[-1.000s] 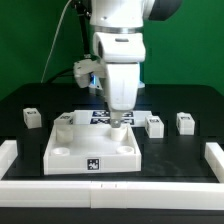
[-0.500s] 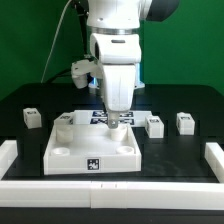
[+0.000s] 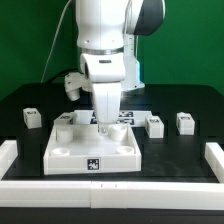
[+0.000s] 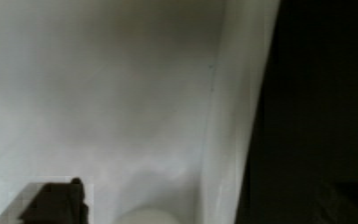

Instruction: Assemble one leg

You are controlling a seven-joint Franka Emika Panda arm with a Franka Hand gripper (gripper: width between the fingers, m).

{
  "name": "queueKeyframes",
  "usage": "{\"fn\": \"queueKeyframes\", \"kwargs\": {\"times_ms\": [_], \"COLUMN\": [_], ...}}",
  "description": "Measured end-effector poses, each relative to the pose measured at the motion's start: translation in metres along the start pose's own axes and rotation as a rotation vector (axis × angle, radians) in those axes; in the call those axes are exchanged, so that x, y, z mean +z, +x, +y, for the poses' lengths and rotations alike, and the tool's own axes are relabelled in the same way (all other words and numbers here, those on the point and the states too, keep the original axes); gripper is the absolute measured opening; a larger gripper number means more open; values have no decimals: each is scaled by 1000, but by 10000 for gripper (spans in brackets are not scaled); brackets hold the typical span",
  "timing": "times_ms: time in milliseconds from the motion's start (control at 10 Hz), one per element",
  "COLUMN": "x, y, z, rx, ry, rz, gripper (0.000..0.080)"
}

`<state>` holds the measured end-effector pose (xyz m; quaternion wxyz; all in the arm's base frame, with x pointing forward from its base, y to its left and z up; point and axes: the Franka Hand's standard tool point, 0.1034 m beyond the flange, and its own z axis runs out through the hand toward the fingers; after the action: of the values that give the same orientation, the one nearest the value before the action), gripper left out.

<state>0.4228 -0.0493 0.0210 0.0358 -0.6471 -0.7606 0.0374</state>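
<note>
The big white square panel [image 3: 92, 150] lies flat at the front middle of the black table. My gripper [image 3: 103, 127] points down at the panel's back edge. In the wrist view one dark finger [image 4: 51, 205] stands far off to one side over the blurred white panel [image 4: 123, 100]. A round white shape shows between the jaws, and the other finger is lost against the dark table. One leg [image 3: 32, 117] stands at the exterior view's left and two legs [image 3: 154, 125] [image 3: 185, 121] at its right. Another small white block [image 3: 62, 120] stands at the panel's back left corner.
The marker board [image 3: 127, 115] lies just behind the panel, partly hidden by my arm. A low white rail [image 3: 12, 155] borders the table along the front and both sides, and the panel sits close to its front stretch.
My gripper has moved toward the exterior view's left along the panel's back edge, and the wrist has turned. The panel and the legs have not moved.
</note>
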Motion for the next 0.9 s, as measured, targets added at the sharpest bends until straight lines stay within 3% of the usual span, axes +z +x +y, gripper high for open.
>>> {"fn": "queueKeyframes", "kwargs": {"times_ms": [200, 500, 700, 800, 900], "x": [13, 13, 13, 13, 13], "y": [0, -1, -1, -1, -1], "z": [-5, -3, -3, -3, -3], "rx": [7, 9, 10, 10, 10], "ry": [14, 7, 8, 8, 8], "rz": [9, 8, 9, 9, 9], "gripper": [650, 650, 408, 408, 224]}}
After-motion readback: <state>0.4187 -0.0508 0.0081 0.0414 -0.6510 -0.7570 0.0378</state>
